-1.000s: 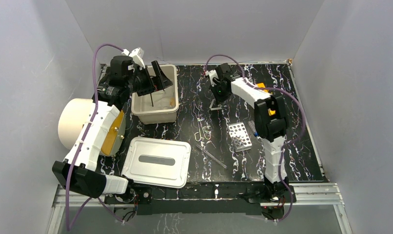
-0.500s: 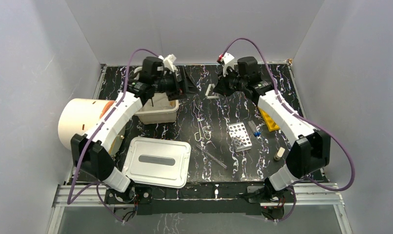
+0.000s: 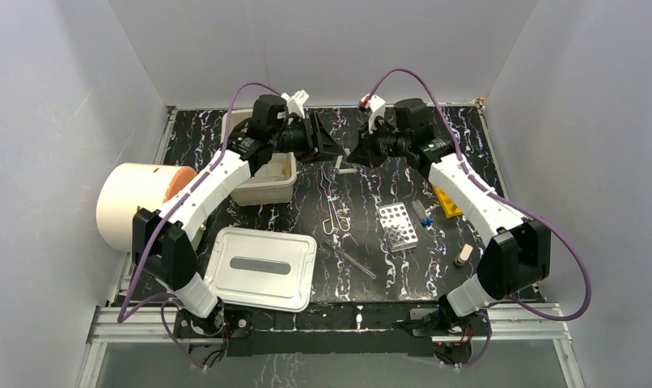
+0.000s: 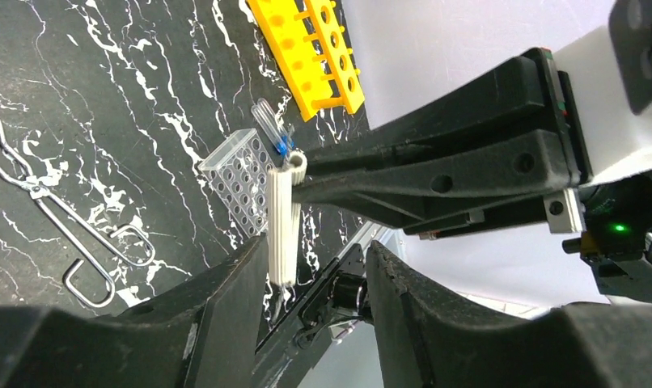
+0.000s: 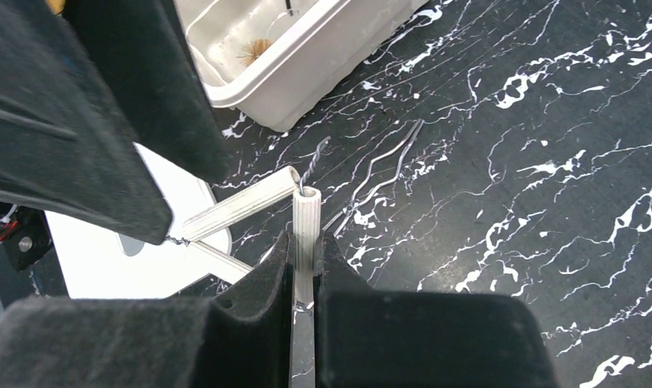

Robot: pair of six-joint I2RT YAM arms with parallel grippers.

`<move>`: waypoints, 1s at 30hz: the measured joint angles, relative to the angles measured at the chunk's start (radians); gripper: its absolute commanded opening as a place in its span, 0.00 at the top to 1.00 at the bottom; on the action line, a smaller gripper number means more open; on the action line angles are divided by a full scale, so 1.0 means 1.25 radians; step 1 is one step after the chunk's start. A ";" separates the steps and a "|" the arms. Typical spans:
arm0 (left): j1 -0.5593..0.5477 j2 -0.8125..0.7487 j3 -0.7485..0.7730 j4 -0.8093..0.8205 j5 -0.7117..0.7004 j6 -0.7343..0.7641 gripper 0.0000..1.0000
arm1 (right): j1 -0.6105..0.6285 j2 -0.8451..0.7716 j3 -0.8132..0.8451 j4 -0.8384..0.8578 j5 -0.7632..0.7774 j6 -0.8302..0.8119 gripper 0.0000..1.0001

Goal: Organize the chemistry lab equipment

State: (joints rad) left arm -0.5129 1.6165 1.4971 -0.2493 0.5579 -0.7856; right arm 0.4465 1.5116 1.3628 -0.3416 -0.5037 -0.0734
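My right gripper is shut on one white ribbed tube of a wire triangle, held in the air over the mat at the back middle. The triangle's second tube slants between the jaws of my left gripper. It rests against one finger with a gap to the other, so that gripper is open. On the mat lie wire tongs, a silver perforated rack, blue-capped vials, a yellow tube rack and a glass rod.
A cream bin stands at the back left, behind my left arm. Its lid lies at the near left. A big cream cylinder sits at the left edge, and a small pale piece lies near the right edge.
My left gripper came from above the bin and swung right to the back middle, its jaws narrowing around the triangle's free tube. The right arm carried the triangle up and back to meet it.
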 measured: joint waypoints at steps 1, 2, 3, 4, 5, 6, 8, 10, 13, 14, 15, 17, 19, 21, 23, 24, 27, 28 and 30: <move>-0.001 0.005 0.000 0.003 0.001 -0.001 0.53 | 0.000 0.000 0.000 0.001 -0.005 0.001 0.97; -0.001 0.012 0.000 0.008 0.003 -0.001 0.50 | 0.000 0.000 0.000 0.001 -0.010 0.003 0.97; -0.002 0.020 0.000 0.009 0.004 -0.001 0.48 | 0.001 0.000 0.000 0.001 -0.015 0.005 0.97; -0.002 0.027 0.000 0.007 0.003 -0.001 0.48 | 0.001 0.000 0.000 0.001 -0.019 0.006 0.97; -0.003 0.034 0.000 0.005 0.002 0.000 0.51 | 0.001 0.000 0.000 0.002 -0.023 0.009 0.97; -0.004 0.040 -0.001 0.003 -0.001 0.000 0.54 | 0.001 0.000 0.000 0.002 -0.026 0.012 0.97; -0.005 0.048 -0.002 -0.002 -0.002 0.000 0.65 | 0.001 0.000 0.000 0.002 -0.034 0.016 0.97; -0.005 0.049 -0.002 -0.005 -0.001 -0.001 0.76 | 0.001 0.000 0.000 0.004 -0.038 0.017 0.97; -0.005 0.049 -0.002 -0.006 0.008 0.005 0.86 | 0.001 0.000 0.000 0.003 -0.040 0.018 0.97; -0.005 0.049 -0.002 -0.005 0.013 0.006 0.89 | 0.002 0.000 0.000 0.003 -0.040 0.018 0.97; -0.005 0.049 -0.002 -0.004 0.019 0.009 0.92 | 0.002 0.001 0.000 0.002 -0.040 0.019 0.97; -0.005 0.049 -0.002 -0.002 0.027 0.016 0.99 | 0.003 0.003 0.000 0.002 -0.039 0.021 0.96; -0.004 0.049 -0.002 -0.002 0.032 0.026 1.00 | 0.004 0.005 0.000 0.002 -0.040 0.029 0.95; -0.003 0.049 -0.002 -0.005 0.033 0.040 1.00 | 0.004 0.008 0.000 0.002 -0.040 0.035 0.92; -0.001 0.049 -0.002 -0.009 0.033 0.055 1.00 | 0.005 0.014 0.000 0.004 -0.042 0.048 0.83; -0.001 0.049 -0.002 -0.010 0.033 0.061 1.00 | 0.005 0.016 0.000 0.004 -0.043 0.056 0.72; -0.001 0.049 -0.005 -0.017 0.028 0.088 1.00 | 0.006 0.024 0.002 0.001 -0.042 0.101 0.50; -0.002 0.048 -0.002 -0.032 0.017 0.097 1.00 | 0.006 0.025 0.002 0.001 -0.036 0.112 0.47; 0.002 0.048 0.010 -0.090 -0.025 0.122 1.00 | 0.006 0.024 0.009 0.003 -0.027 0.135 0.40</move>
State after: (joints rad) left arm -0.5098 1.6760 1.5093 -0.3614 0.5270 -0.6327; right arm 0.4538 1.5421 1.3746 -0.3378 -0.5369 0.0948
